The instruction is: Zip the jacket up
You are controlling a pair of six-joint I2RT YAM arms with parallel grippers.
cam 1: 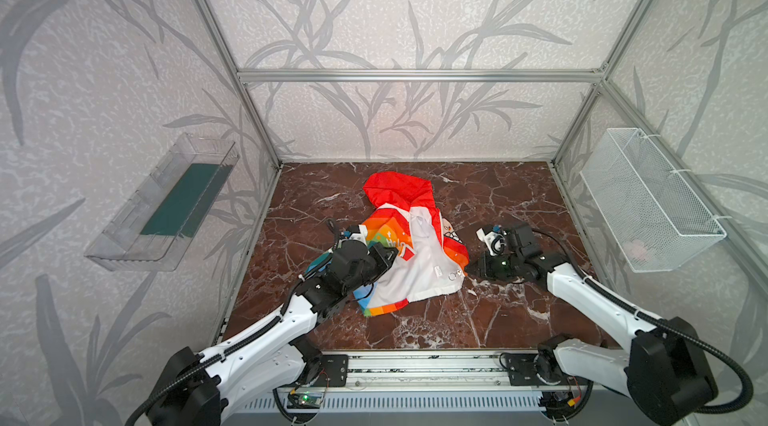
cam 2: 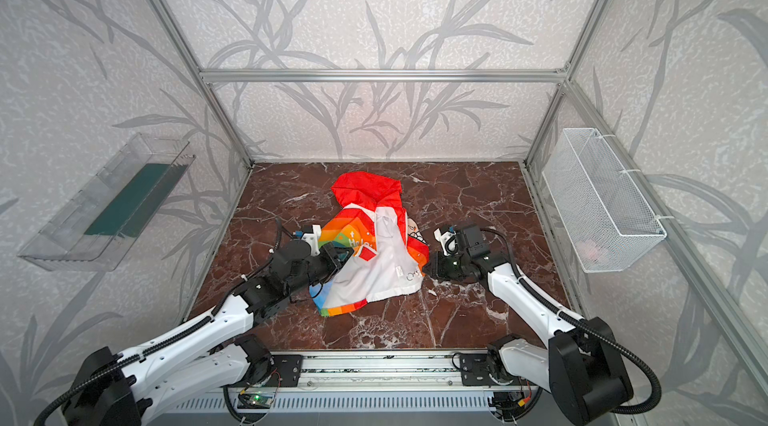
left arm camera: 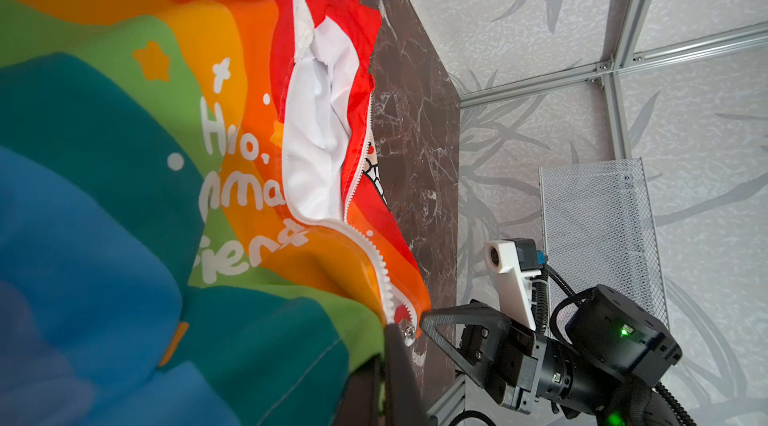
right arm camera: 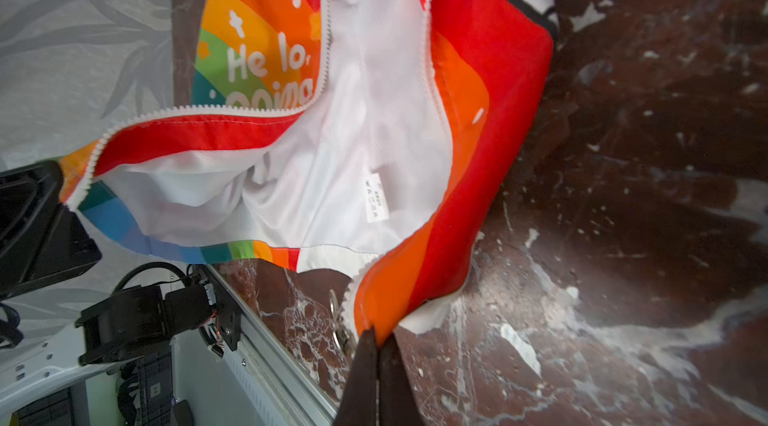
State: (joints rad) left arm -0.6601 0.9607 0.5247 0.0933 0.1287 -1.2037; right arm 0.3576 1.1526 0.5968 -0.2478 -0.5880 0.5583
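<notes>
Glossy, veined brown marble bench (cam 1: pixel 519 204), bare toward its edges; thin crumpled rainbow jacket (cam 1: pixel 419 266) lies mid-bench, unzipped, white lining up. Left gripper (cam 1: pixel 390 255) clamps its toothed front edge, right gripper (right arm camera: pixel 376 336) pinches its hem corner

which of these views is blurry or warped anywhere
In both top views the frame posts splay outward, wide-lens warp; in the left wrist view the nearest blue fabric of the jacket is soft; in the right wrist view the right gripper is dark and out of focus.
</notes>
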